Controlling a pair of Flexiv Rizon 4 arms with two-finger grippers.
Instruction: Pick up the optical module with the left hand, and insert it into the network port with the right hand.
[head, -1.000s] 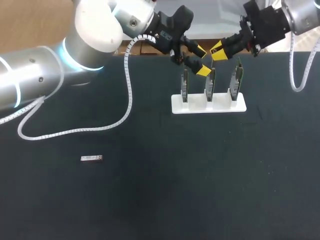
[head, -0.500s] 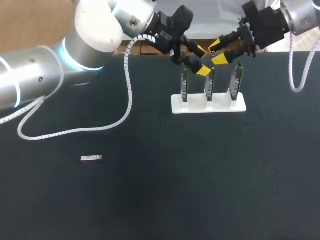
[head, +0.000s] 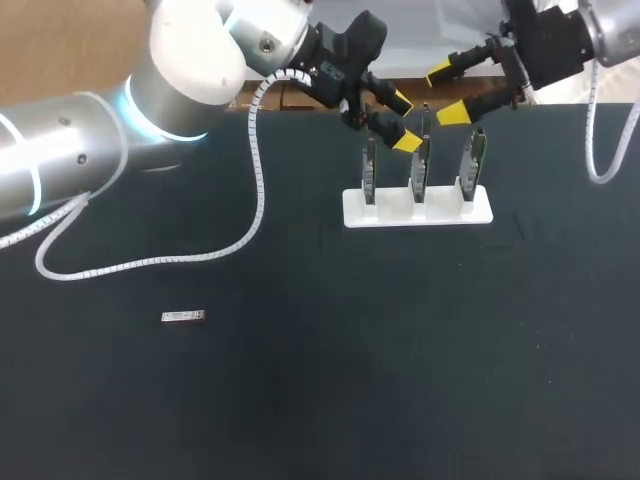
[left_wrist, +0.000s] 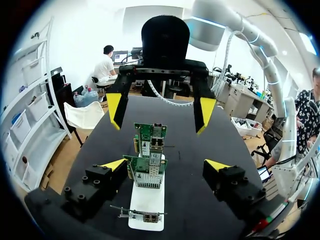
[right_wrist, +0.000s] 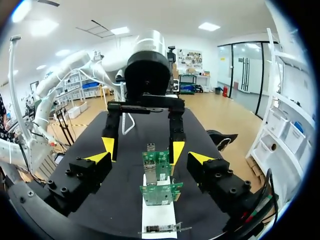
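A small silver optical module (head: 184, 317) lies flat on the dark table at the front left, far from both grippers. Three green network cards (head: 420, 170) stand upright in a white stand (head: 350, 210) at the back middle. A thin grey piece (head: 425, 115) sticks up from the top of the middle card. My left gripper (head: 402, 122) hangs open just left of that card's top. My right gripper (head: 447, 93) is open above and right of it, holding nothing. Across the cards (left_wrist: 150, 150) (right_wrist: 157, 172), each wrist view shows the other gripper (left_wrist: 160, 110) (right_wrist: 142, 149) facing it.
The white stand's base (left_wrist: 147, 210) (right_wrist: 159, 215) lies under and between both grippers. A white coiled cable (head: 258, 150) hangs from my left arm down onto the table at the left. Dark table surface spreads across the front and right.
My right gripper went from shut at the middle card's top to wide open and drew back up and to the right. The left arm and the module on the table kept still.
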